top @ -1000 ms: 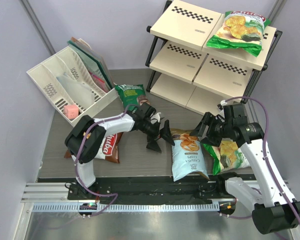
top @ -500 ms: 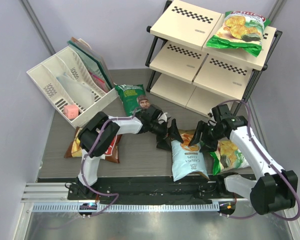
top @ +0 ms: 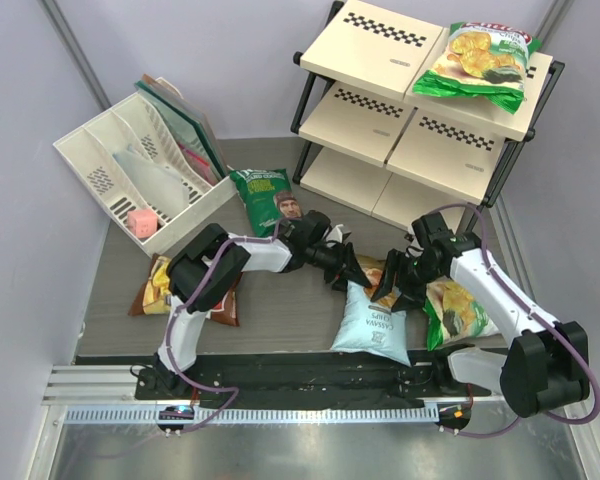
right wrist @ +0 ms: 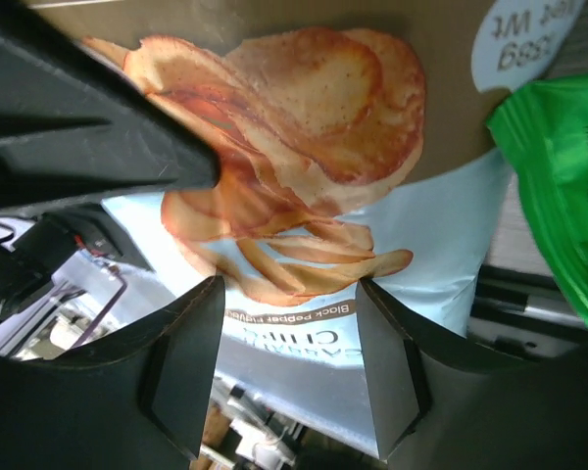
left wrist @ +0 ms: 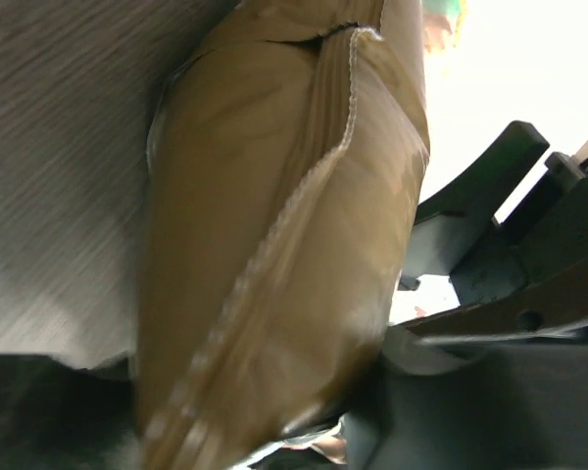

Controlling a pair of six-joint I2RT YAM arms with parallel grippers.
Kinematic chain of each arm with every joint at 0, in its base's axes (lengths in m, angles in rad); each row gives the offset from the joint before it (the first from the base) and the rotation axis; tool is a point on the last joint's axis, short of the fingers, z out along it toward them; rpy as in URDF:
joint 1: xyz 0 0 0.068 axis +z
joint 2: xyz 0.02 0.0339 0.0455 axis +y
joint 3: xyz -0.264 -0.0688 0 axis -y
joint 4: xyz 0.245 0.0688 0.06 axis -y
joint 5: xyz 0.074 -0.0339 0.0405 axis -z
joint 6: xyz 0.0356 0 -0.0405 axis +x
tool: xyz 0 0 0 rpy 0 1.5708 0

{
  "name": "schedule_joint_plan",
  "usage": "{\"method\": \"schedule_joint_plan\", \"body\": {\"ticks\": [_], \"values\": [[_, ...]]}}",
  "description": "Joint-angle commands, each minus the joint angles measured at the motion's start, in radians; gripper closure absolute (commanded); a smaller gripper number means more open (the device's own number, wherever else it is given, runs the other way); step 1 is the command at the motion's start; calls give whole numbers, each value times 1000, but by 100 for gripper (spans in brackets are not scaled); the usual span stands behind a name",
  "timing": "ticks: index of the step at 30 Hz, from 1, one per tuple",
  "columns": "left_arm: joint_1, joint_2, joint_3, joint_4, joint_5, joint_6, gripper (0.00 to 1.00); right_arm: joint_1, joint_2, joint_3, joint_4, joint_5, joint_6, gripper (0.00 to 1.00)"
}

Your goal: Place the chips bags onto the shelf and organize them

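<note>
Both arms have swung in toward each other over the last second, and the light blue bag (top: 372,325) has skewed round on the bench (top: 280,315), its top edge now drawn up to the left hand (top: 346,268).

That left hand has been closing on the top edge. From its own camera the bag's tan back fills the centre of the view, seam running up the middle. I can't tell whether the pinch has actually bitten.

Right hand (top: 391,285) sits just across from the left one, very close. It's released, fingers (right wrist: 181,362) spread over the printed chips on the bag's front, with nothing caught between them.

So this looks like the pick-up of the blue bag, early in the job. To do it well, I'd want the left hand on the flat crimped seal, not the puffy belly, which would slip and crush. The right hand should either steady the bag's far corner or back away, because two hands this tight together could knock each other.

Lift straight up before travelling. A green-and-white bag (top: 460,310) lies just beyond the right hand's outer side, its edge touching or tucked under the blue one, and could get dragged along.

Well beyond both hands stands the shelf (top: 370,45), where a green bag (top: 477,62) already lies on the top tier.
</note>
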Motion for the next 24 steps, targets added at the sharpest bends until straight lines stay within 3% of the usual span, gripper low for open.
{"method": "schedule_joint_plan", "body": {"ticks": [1,3,12,17,21,24], "values": [[-15,7,36,153,58,-92,80,7,13,24,67,-14,21,39],[-12,4,40,147,66,-93,100,9,20,65,60,-15,17,38],[102,-200,-16,34,31,-39,100,6,30,314,53,-12,50,35],[267,-347,-66,-83,-44,36,100,6,73,417,55,-17,59,35],[396,-459,-50,-250,-197,85,100,1,104,476,61,-26,73,34],[462,-484,-50,-281,-260,46,100,1,113,526,75,-25,88,32]]}}
